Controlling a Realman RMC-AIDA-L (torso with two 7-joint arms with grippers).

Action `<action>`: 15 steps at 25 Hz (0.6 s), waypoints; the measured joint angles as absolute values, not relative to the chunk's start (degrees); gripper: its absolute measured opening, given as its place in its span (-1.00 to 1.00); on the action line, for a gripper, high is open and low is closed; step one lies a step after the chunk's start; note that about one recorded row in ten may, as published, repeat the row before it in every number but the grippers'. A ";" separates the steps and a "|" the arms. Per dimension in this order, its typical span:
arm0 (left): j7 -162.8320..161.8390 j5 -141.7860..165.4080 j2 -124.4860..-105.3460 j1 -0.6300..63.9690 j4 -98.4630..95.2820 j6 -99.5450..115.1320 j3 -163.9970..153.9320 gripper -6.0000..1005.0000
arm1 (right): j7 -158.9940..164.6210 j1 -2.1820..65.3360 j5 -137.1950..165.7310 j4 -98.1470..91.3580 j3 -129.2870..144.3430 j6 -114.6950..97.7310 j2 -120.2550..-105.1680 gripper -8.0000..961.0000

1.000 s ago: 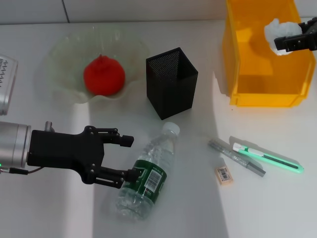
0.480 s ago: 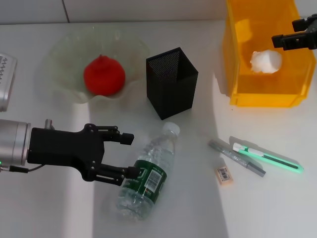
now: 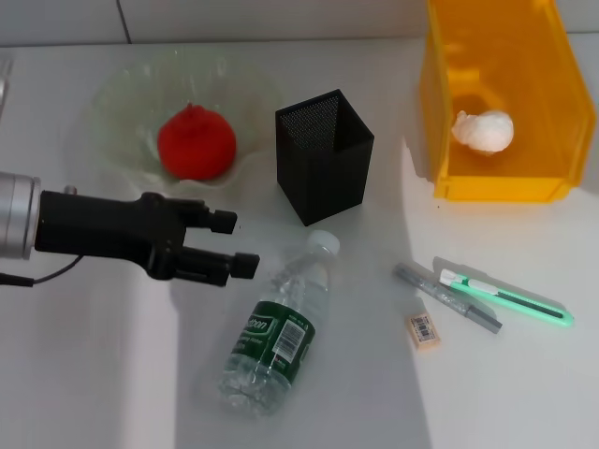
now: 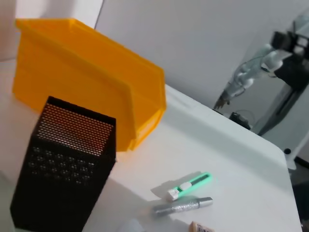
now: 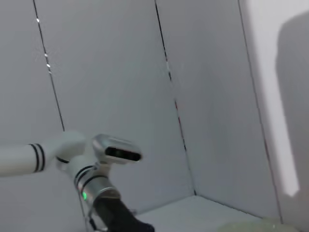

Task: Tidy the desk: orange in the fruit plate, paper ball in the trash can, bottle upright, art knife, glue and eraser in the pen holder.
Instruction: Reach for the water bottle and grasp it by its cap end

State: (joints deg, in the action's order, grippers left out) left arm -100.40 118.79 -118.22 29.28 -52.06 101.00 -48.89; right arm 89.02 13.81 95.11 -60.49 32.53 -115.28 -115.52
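bottle [image 3: 272, 338] green label with white lettering too small to read, eraser [image 3: 422, 330] barcode, no legible text

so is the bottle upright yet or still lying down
Lying on its side. The bottle rests flat on the desk, cap toward the pen holder. The left end effector is open just beside it, not gripping.

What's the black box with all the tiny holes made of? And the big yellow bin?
The black pen holder looks like thin metal mesh painted matte black: its walls are a fine grid of holes. The yellow bin looks like smooth, slightly glossy plastic; light glows through its walls.
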 joint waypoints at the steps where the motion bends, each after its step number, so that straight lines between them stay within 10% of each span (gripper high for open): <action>1: -104.30 118.80 -118.35 29.49 -54.47 101.04 -49.32 0.68 | 85.97 13.21 95.60 -56.50 31.86 -116.77 -114.97 0.50; 15: -155.27 127.74 -119.00 45.54 -73.75 97.71 -71.69 0.67 | 67.69 8.86 101.12 -40.87 29.72 -115.16 -113.81 0.50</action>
State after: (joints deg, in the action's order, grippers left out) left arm -155.27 127.74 -119.00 45.54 -73.75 97.71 -71.69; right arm 67.69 8.85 101.12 -40.87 29.72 -115.16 -113.81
